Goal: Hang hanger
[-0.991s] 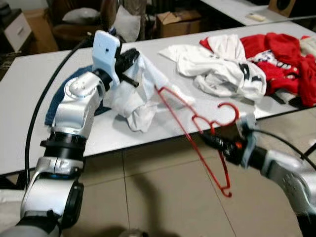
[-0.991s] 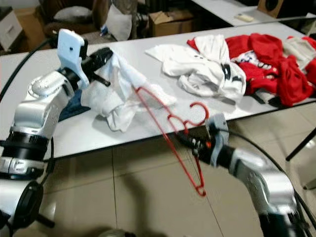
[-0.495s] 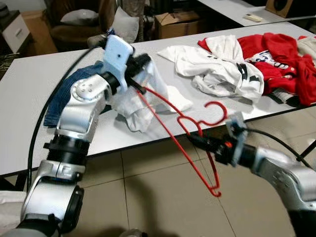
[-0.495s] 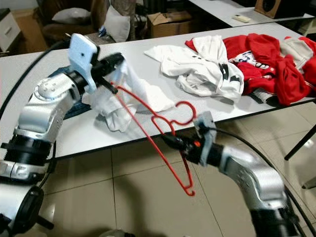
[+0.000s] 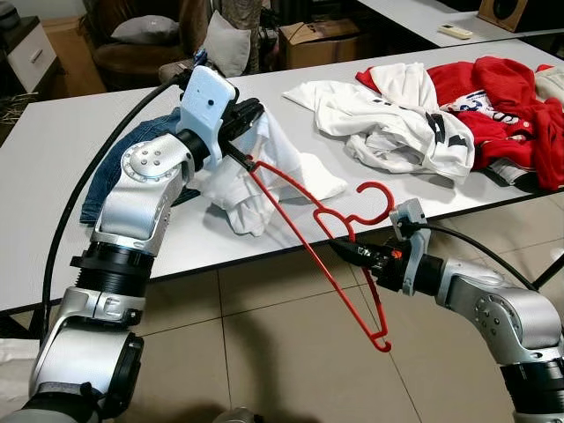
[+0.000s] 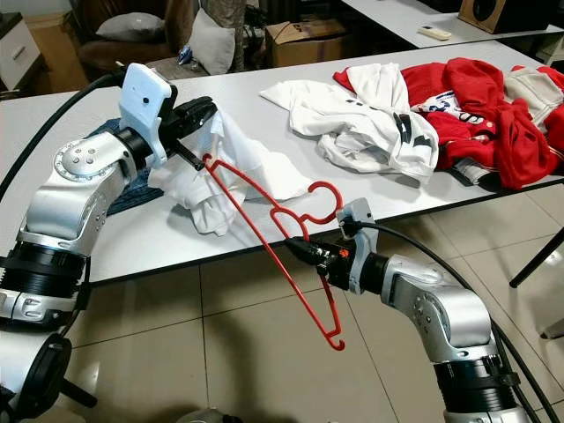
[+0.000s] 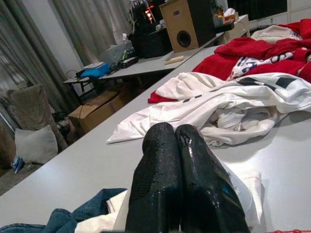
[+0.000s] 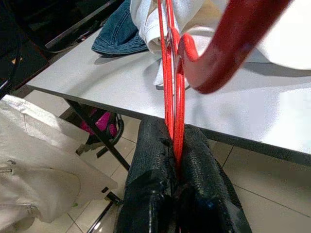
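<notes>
Holding the red hanger (image 5: pixel 328 242) out in front of the table (image 5: pixel 53 150), the right end effector (image 5: pixel 363 256) has its two black fingers pressed tight on the wire just under the hook, so the frame slants from about 10 o'clock down to 5 o'clock, its lower corner hanging over the tiled floor (image 5: pixel 264 352). My guess is that the grip near the neck keeps the shoulders free to slide into cloth. Up at the hanger's high end, the left end effector (image 5: pixel 242 113) is clamped shut on a bunched white garment (image 5: pixel 242 181), lifted partly off the table, with the hanger's tip touching or just beside that cloth; probably it is holding the opening up for the hanger to enter. A pair of blue jeans (image 5: pixel 119 163) lies beneath at 9 o'clock. Well apart at 2 o'clock sit a crumpled white shirt (image 5: pixel 388 119) with black marks and a heap of red clothes (image 5: pixel 507 106); the printing on them is too creased to read
</notes>
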Controlling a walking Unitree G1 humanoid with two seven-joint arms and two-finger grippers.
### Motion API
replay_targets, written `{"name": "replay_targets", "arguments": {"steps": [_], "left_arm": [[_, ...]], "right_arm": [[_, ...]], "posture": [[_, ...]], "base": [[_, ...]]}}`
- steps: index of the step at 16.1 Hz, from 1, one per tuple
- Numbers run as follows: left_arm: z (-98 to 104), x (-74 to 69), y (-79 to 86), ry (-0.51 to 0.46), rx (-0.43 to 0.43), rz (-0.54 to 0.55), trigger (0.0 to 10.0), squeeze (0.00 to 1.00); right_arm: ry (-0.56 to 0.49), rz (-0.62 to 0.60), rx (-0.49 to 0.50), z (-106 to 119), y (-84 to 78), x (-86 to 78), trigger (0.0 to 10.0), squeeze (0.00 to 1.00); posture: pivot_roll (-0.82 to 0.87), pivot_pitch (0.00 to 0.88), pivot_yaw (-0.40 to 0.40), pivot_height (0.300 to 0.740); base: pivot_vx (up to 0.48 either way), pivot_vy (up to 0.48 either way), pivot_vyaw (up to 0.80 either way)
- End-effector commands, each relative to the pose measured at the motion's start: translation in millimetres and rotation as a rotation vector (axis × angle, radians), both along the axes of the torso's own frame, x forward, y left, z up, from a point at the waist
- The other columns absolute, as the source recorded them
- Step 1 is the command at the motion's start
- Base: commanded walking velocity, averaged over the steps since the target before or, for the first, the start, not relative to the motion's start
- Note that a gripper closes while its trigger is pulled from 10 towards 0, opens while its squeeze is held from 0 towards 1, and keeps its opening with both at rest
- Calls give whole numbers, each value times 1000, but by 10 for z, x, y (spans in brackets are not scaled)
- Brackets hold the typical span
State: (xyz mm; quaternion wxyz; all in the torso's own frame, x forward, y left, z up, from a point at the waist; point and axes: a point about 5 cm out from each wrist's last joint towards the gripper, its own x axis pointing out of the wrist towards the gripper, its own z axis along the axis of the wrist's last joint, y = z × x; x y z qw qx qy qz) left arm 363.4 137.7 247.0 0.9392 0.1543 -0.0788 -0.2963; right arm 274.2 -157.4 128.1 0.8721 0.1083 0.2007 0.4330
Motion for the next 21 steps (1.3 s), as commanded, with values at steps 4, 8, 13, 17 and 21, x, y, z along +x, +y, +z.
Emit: {"name": "replay_targets", "arguments": {"steps": [4, 8, 13, 17, 21], "left_arm": [[32, -43, -112, 9, 37, -69, 0, 0], [-32, -62, -238, 34, 44, -102, 0, 0], [19, -11, -175, 4, 17, -26, 0, 0], [-79, -98, -218, 69, 81, -119, 0, 0], [-300, -58, -82, 78, 264, -27, 10000, 855]], "right_arm": [[-2, -57, 14, 37, -5, 103, 10000, 0], [-7, -51, 47, 61, 117, 189, 10000, 0], [1, 38, 72, 56, 267, 120, 10000, 0], [-7, -112, 86, 55, 202, 266, 10000, 0], [-16, -149, 148, 135, 150, 291, 10000, 0]], "posture": [[-108, 0, 91, 740], [-108, 0, 93, 740], [-104, 0, 86, 740], [-103, 0, 87, 740], [-107, 0, 90, 740]], "base": [[0, 0, 0], [0, 0, 0], [0, 0, 0], [0, 0, 0], [0, 0, 0]]}}
